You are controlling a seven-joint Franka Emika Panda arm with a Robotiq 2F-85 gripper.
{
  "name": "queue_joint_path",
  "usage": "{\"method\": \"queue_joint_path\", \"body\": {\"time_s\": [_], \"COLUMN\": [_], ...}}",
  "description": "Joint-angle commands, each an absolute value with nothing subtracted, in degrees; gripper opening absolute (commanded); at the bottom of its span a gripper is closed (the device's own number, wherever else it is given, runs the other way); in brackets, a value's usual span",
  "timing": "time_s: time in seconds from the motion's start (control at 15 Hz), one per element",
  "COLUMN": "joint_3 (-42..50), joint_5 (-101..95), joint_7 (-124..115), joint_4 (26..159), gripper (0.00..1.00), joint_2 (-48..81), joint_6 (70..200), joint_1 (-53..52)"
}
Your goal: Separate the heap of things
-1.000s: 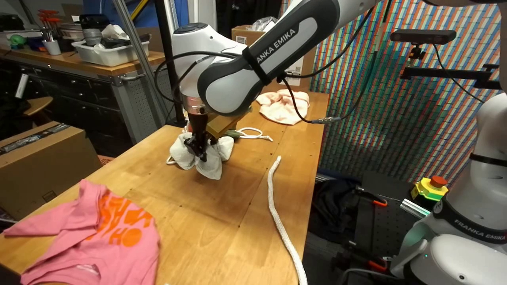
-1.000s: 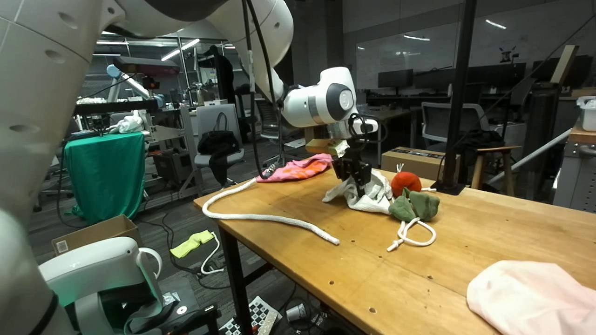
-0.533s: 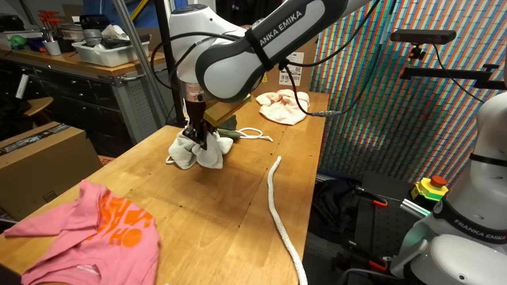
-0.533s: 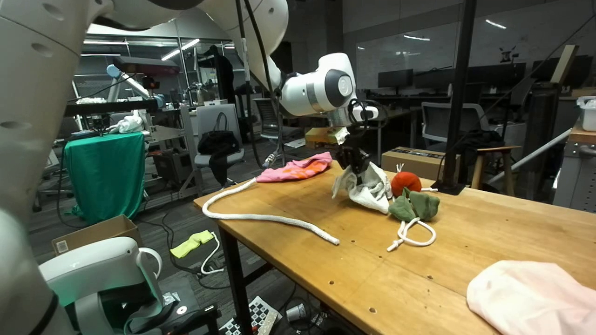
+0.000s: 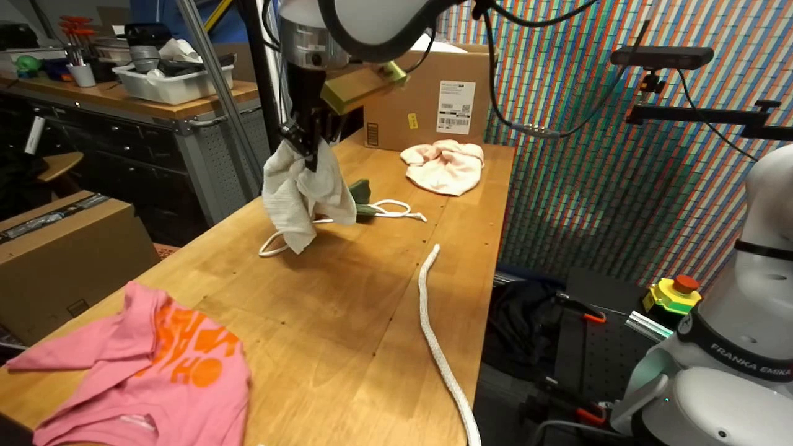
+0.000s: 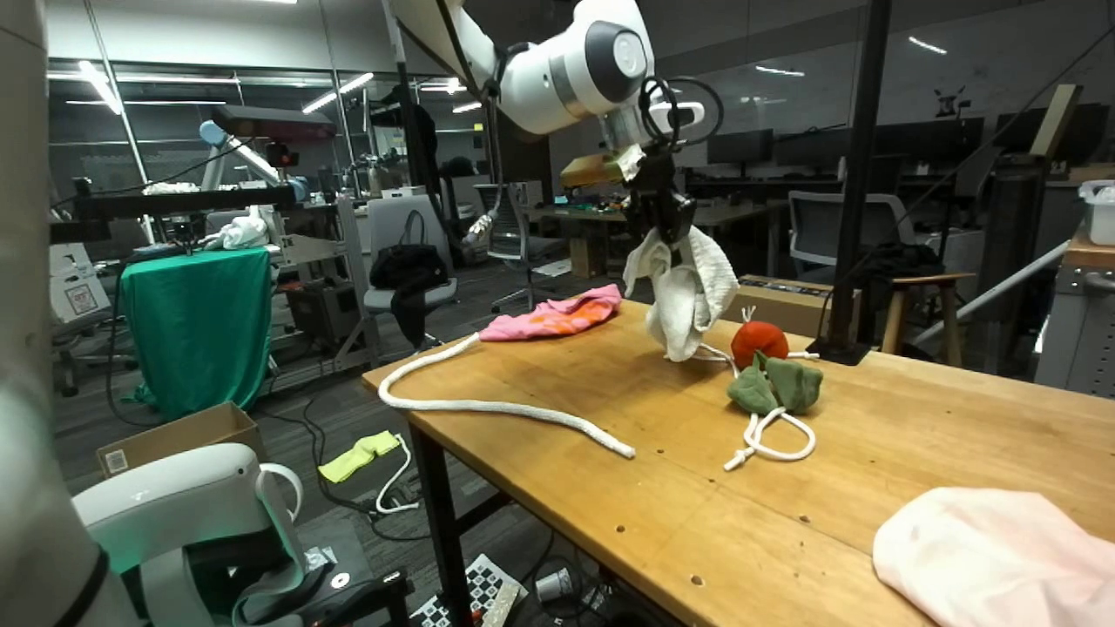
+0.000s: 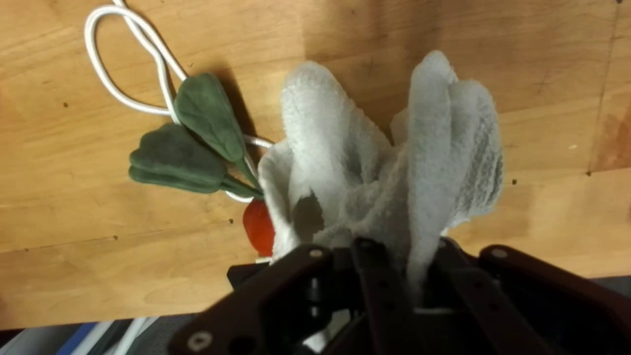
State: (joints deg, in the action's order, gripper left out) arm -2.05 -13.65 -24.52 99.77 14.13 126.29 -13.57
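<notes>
The grey-white cloth (image 6: 688, 294) hangs over the table (image 5: 347, 322) from the gripper (image 7: 406, 246), whose jaws are pinched together on its folds. The task's other things lie spread across the table. Nearest the cloth — the closest clutter — the wrist view puts the red ball (image 7: 259, 227) at eight o'clock, green leaves (image 7: 209, 116) at nine and looped cord (image 7: 89, 37) at ten; more white cord passes out of sight behind the cloth. In an exterior view a black post (image 6: 861, 174) rises near the ball, at its three o'clock. Seen from the cloth in an exterior view, the peach cloth (image 5: 447, 170) lies at three o'clock, the rope (image 5: 429, 331) between four and five, the pink, orange-lettered shirt (image 5: 155, 365) between seven and eight.

From that same centre, a carton (image 5: 426, 102) stands by the table's far end at two, something pale at its top. A taped box (image 5: 68, 260) sits beyond the table's edge between eight and nine — contents hidden. At ten, on a bench (image 5: 108, 98), a tub (image 5: 164, 88) holds grey cups (image 5: 145, 59) and crumpled white stuff (image 5: 179, 51); a white cup (image 5: 82, 75) near it holds thin sticks (image 5: 77, 57).
</notes>
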Motion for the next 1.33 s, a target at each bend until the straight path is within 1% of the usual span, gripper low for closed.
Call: {"method": "queue_joint_path", "body": {"time_s": [0.0, 0.2, 0.47, 0.8, 1.0, 1.27], "joint_3": [-3.6, -5.4, -8.4, -11.3, -12.5, -13.5], "joint_5": [-12.5, -10.1, -0.3, 6.9, 6.5, 5.3], "joint_7": [-21.9, -17.6, -6.4, 2.0, 3.3, 2.2], "joint_4": [102.6, 104.0, 105.6, 107.3, 109.9, 114.7], "gripper": [0.08, 0.08, 0.08, 0.08, 0.08, 0.08], "joint_2": [7.3, 3.5, -0.2, -1.0, -0.1, 1.1], "joint_6": [124.8, 122.3, 116.4, 109.3, 109.0, 114.5], "joint_1": [-12.7, -12.4, -12.4, -13.3, -13.7, -13.9]}}
